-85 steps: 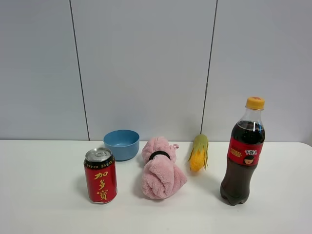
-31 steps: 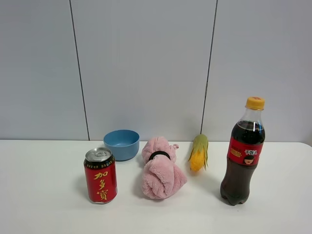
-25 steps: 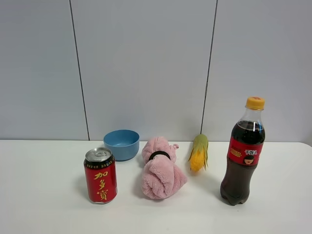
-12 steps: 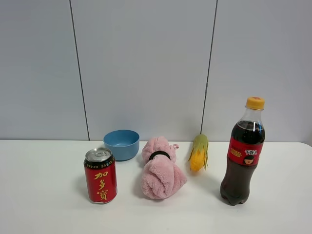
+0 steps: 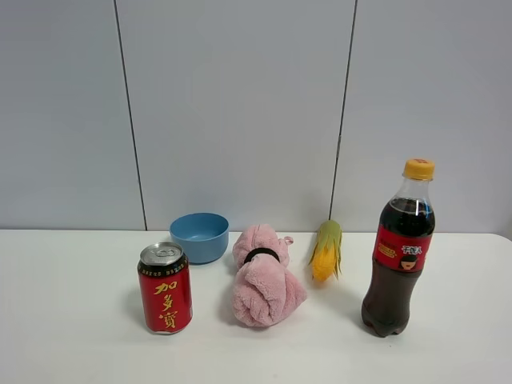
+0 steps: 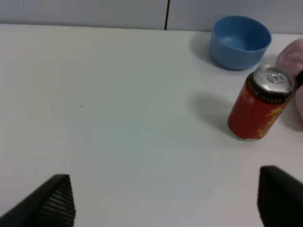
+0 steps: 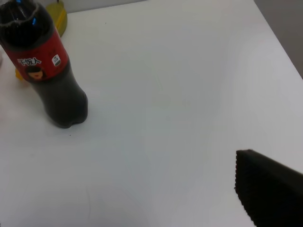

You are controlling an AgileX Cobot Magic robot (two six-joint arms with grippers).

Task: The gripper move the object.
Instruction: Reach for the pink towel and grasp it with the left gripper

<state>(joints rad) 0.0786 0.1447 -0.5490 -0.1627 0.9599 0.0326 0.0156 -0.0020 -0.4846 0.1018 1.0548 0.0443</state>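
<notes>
A red drink can (image 5: 166,288) stands on the white table (image 5: 72,320), left of a rolled pink towel (image 5: 264,276). A blue bowl (image 5: 199,237) sits behind the can. A yellow corn cob (image 5: 326,250) lies right of the towel. A cola bottle (image 5: 398,252) stands upright at the right. Neither gripper shows in the exterior view. In the left wrist view my left gripper (image 6: 161,203) is open and empty, well short of the can (image 6: 260,105) and bowl (image 6: 240,35). In the right wrist view one finger (image 7: 270,189) shows, far from the bottle (image 7: 45,66).
A grey panelled wall (image 5: 240,104) stands right behind the objects. The table's right edge (image 7: 279,42) shows in the right wrist view. The towel's edge (image 6: 291,61) and the corn (image 7: 59,16) show at the borders of the wrist views.
</notes>
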